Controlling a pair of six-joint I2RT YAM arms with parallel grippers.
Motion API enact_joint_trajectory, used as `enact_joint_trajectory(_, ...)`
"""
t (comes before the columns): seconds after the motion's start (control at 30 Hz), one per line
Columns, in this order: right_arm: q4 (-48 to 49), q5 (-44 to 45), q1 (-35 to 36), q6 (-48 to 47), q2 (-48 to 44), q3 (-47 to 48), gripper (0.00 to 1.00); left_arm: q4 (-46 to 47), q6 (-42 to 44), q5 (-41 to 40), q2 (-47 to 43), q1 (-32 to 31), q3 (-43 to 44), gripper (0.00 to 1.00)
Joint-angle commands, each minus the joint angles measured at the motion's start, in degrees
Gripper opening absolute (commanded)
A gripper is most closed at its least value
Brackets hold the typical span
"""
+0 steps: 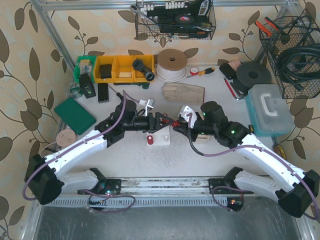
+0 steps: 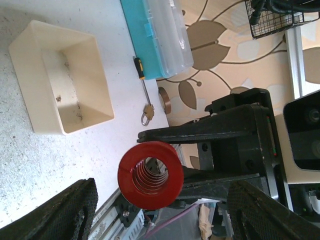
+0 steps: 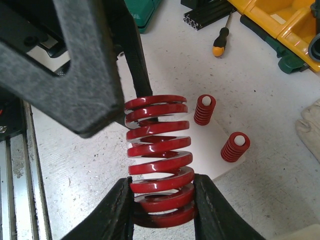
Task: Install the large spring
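Spring held off the bench between two claws

The right claw (image 3: 162, 207) pinches the large red spring (image 3: 159, 145) at one end, both fingers pressed against its lowest coils. It holds the spring lengthwise off the bench (image 3: 250, 75) at mid-scene, just beside the white plate (image 3: 206, 152). Two small red springs (image 3: 204, 110) stand on white pegs on that plate. The left claw (image 2: 162, 195) faces the spring's other end, its fingers spread wide to either side of it.
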Motion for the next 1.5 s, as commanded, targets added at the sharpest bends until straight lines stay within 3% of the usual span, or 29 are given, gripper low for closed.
enact_joint_trajectory(0.0, 1.43, -1.8, 0.56, 0.37, -0.55, 2.14, 0.0, 2.45, -0.16, 1.36, 0.4, 0.32, 2.31, 0.75)
enact_joint_trajectory(1.03, 1.85, -2.62, 1.64, 0.89, -0.09, 2.49, 0.0, 5.35, -2.12, 1.87, 1.23, 0.32, 0.99, 0.68)
enact_joint_trajectory(1.47, 1.94, -1.72, 1.64, 0.46, 0.07, 2.39, 0.0, 5.8, -2.49, 2.85, 0.87, 0.32, 0.12, 0.54)
